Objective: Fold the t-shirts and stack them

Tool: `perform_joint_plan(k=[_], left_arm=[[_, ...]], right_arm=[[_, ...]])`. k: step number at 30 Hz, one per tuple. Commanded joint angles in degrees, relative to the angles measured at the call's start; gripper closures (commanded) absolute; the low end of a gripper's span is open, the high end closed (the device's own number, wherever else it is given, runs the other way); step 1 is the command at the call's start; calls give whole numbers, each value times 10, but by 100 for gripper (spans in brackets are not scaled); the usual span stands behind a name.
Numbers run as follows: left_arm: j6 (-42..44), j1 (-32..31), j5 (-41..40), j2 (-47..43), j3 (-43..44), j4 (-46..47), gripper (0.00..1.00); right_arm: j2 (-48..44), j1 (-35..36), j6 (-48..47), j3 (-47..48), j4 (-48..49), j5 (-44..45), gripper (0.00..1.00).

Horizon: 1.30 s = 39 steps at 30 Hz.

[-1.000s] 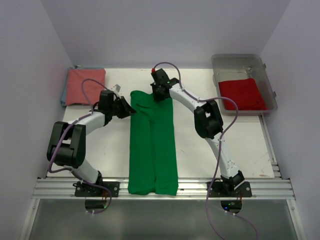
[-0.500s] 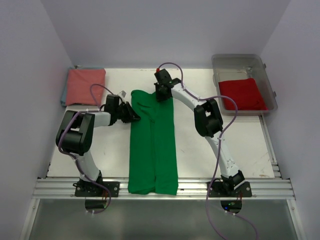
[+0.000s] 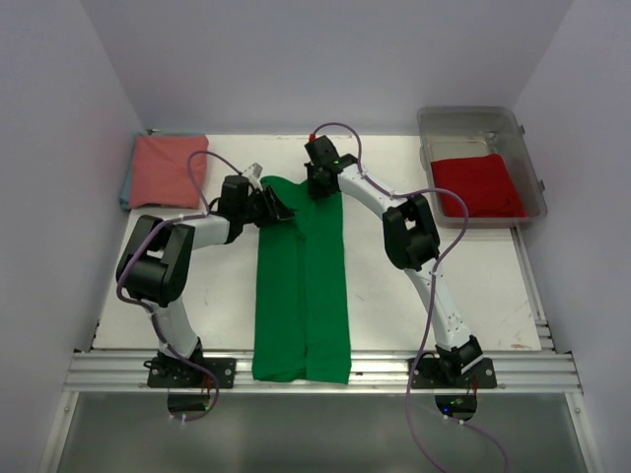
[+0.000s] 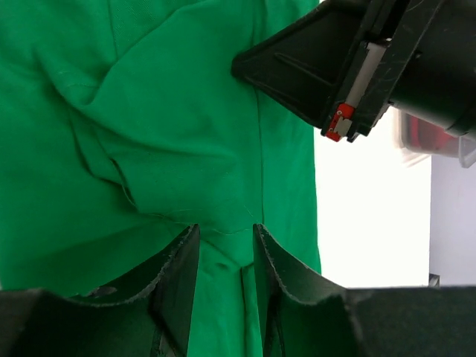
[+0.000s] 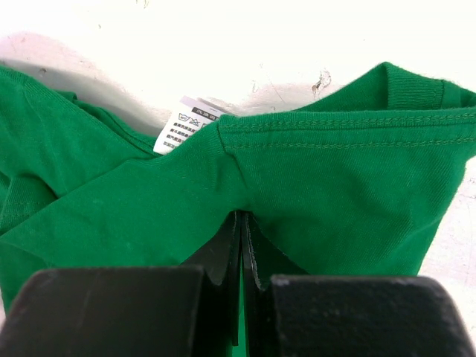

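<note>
The bright green t-shirt (image 3: 302,296) lies folded into a long strip down the middle of the table, its hem hanging over the near edge. My right gripper (image 3: 317,184) is shut on the shirt's far edge near the collar; the pinched cloth (image 5: 312,178) and its white label (image 5: 186,123) show in the right wrist view. My left gripper (image 3: 282,211) is open over the shirt's upper left part, with green cloth (image 4: 178,134) between its fingers (image 4: 182,260). The right gripper (image 4: 335,67) shows just beyond it. The salmon-pink shirt (image 3: 169,169) lies folded at the back left. The red shirt (image 3: 478,185) lies in a bin.
A clear plastic bin (image 3: 471,114) stands at the back right and holds the red shirt. The enclosure's white walls close in the table on the left, the back and the right. A metal rail (image 3: 325,370) runs along the near edge.
My left gripper has moved right, from beside the green shirt's left edge onto its upper part. The right gripper has barely moved and still holds the shirt.
</note>
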Motion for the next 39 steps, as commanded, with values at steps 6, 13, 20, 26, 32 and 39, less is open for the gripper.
perform_joint_plan(k=[6, 13, 20, 26, 32, 39], left_arm=[[-15, -13, -6, 50, 15, 26, 62], [-11, -23, -41, 26, 22, 5, 62], [6, -24, -29, 74, 70, 23, 99], [13, -24, -17, 102, 111, 17, 100], [12, -29, -10, 55, 110, 11, 100], [54, -66, 16, 9, 173, -53, 100]], right_arm=[[10, -12, -4, -29, -3, 22, 100], [8, -15, 1, -39, 2, 20, 100], [3, -16, 1, -52, 10, 17, 100], [-1, -15, 1, -73, 19, 17, 100], [-1, -16, -1, -79, 24, 19, 100], [6, -16, 0, -81, 25, 18, 100]])
